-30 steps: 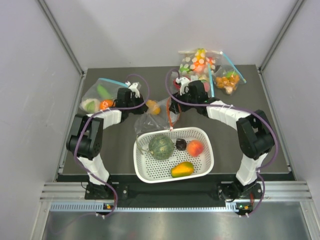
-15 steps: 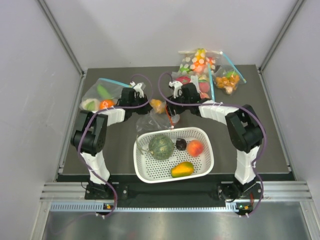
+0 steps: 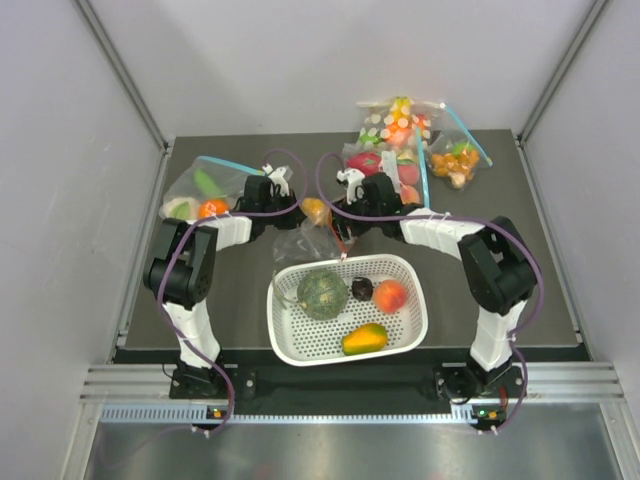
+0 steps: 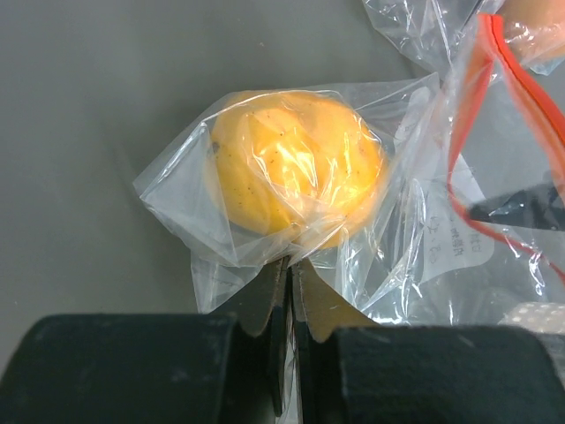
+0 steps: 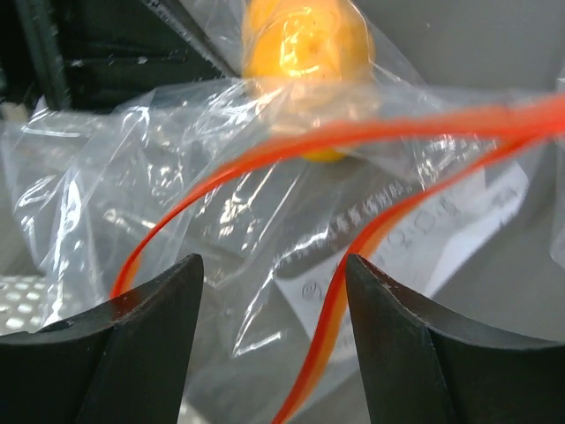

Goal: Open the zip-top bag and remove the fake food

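Note:
The zip-top bag (image 3: 305,240) lies clear and crinkled behind the white basket (image 3: 400,268). Its red-orange strip (image 4: 521,97) stands open in a loop. A small orange (image 4: 296,168) is still inside it, also seen in the right wrist view (image 5: 305,31). My left gripper (image 4: 290,262) is shut on a fold of the bag's plastic just under the orange. My right gripper (image 5: 272,269) is open, its jaws on either side of the bag's mouth and strip (image 5: 335,291). The dark green melon (image 3: 322,293), small dark piece (image 3: 362,288), peach (image 3: 390,296) and mango (image 3: 364,339) lie in the basket.
Blue-zipped bags of toy food lie at the left (image 3: 205,185), back middle (image 3: 400,125) and back right (image 3: 455,160). The basket stands at the table's front middle. Grey walls close in both sides.
Both grippers have closed in on the bag from either side, the left moving right and the right moving left. The orange in the bag has shifted slightly back and right.

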Robot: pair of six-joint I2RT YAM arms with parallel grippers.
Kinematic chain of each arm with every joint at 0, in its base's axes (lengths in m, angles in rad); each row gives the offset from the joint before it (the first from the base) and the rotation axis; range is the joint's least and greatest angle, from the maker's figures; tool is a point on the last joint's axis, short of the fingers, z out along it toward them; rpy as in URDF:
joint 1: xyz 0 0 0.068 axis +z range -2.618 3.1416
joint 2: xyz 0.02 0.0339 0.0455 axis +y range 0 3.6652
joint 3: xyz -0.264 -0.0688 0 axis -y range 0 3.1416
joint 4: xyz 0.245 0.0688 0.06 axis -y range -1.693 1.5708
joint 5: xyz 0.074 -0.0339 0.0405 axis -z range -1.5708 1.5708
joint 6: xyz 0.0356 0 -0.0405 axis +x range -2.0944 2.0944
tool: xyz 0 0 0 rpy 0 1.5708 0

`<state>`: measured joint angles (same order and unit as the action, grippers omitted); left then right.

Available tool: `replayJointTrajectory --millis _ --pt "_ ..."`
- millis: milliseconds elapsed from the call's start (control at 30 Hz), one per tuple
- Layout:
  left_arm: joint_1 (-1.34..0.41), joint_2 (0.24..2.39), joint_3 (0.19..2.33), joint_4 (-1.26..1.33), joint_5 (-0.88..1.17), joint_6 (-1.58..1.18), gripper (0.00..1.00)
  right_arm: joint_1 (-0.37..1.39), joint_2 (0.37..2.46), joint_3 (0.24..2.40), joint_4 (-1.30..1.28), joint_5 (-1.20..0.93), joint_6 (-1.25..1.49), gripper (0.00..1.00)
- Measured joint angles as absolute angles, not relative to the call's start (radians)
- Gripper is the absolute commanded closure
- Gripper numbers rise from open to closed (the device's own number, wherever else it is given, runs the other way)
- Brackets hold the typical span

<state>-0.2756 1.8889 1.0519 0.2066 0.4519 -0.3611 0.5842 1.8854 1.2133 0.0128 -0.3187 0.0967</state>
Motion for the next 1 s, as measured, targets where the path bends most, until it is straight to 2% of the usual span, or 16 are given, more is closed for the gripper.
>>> replayJointTrajectory --millis 233,533,600,633,800,900,1000 --pt "-0.276 1.889 1.052 0.208 0.48 -0.365 0.92 0.585 1.794 1.18 0.014 -0.31 0.081 0.35" --pt "-0.29 1.889 1.052 0.208 0.555 -0.364 0.93 0.585 1.9 1.196 0.008 -0.319 0.078 0.35" --pt "-0.29 1.888 1.052 0.206 0.562 -0.363 0.89 0.585 1.912 1.196 0.007 -0.315 0.078 0.35" --pt "-0.29 1.888 1.052 0.206 0.562 -0.363 0.87 0.585 1.914 1.196 0.008 -0.312 0.078 0.34" --pt "-0.29 1.863 1.052 0.175 0.555 -0.34 0.53 0.585 1.922 1.198 0.025 -0.303 0.079 0.33" --pt "-0.288 1.818 1.052 0.147 0.528 -0.322 0.42 0.585 1.935 1.198 0.039 -0.297 0.08 0.32" --pt "-0.28 1.766 1.052 0.131 0.505 -0.305 0.39 0.585 1.946 1.198 0.047 -0.292 0.082 0.31"
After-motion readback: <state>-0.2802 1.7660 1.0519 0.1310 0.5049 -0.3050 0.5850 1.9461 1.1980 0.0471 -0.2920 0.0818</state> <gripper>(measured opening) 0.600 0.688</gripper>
